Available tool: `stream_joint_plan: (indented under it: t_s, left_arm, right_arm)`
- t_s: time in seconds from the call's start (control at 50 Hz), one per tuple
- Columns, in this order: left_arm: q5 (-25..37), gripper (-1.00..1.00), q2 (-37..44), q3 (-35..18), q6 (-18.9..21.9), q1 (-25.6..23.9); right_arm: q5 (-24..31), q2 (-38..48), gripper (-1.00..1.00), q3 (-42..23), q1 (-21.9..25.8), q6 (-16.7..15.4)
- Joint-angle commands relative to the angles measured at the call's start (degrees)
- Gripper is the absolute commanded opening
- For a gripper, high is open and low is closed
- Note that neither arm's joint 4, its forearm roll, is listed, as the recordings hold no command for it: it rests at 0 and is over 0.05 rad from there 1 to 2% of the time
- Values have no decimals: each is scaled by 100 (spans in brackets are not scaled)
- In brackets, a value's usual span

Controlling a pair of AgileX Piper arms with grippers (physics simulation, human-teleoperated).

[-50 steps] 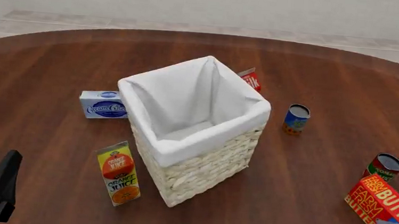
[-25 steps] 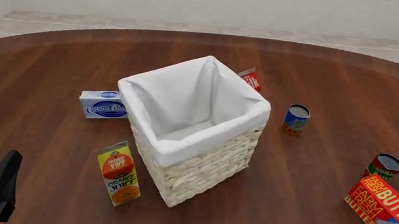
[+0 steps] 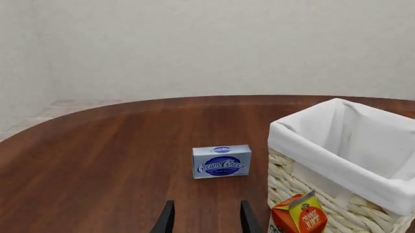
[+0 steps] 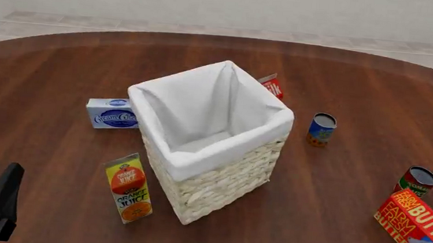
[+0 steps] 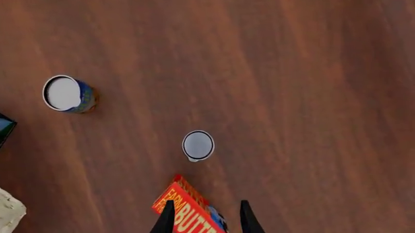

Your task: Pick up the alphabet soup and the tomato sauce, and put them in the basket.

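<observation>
Approach step: right gripper (image 5: 202, 224), jaws released, hangs above sauce (image 5: 198, 144), 12 o'clock of butter (image 5: 188, 213). Left gripper (image 3: 202, 224), also released, idles. Next: descend over the sauce; soup (image 4: 322, 128) and basket (image 4: 220, 180) wait.

You're looking at a simulated household scene, pantry-style: a round dark wooden table (image 4: 374, 87) against a plain pale wall (image 4: 226, 3) and tiled floor (image 4: 208, 31). Groceries sit scattered around a lined wicker basket (image 4: 220, 180): orange juice carton (image 4: 129, 188), cream cheese box (image 4: 112, 113), butter box (image 4: 417, 229), two small cans.

matte black left pincer (image 3: 203, 218) with two slim, tapering, unmarked fingers.
</observation>
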Motion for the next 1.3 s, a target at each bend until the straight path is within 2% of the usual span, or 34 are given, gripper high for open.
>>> stream_joint_plan:
  t_s: [0.02, 0.26, 0.46, 1.3]
  left_arm:
    - [0, 100, 0, 0, 0, 0]
    - [0, 100, 0, 0, 0, 0]
    - [0, 100, 0, 0, 0, 0]
    - [0, 100, 0, 0, 0, 0]
  right_arm:
    - [-94, 385, 100, -141, -264, -292]
    - [-180, 560, 100, -134, -230, -309]
    - [-247, 612, 100, -68, 34, -140]
    - [-680, 928, 100, 186, 297, 85]
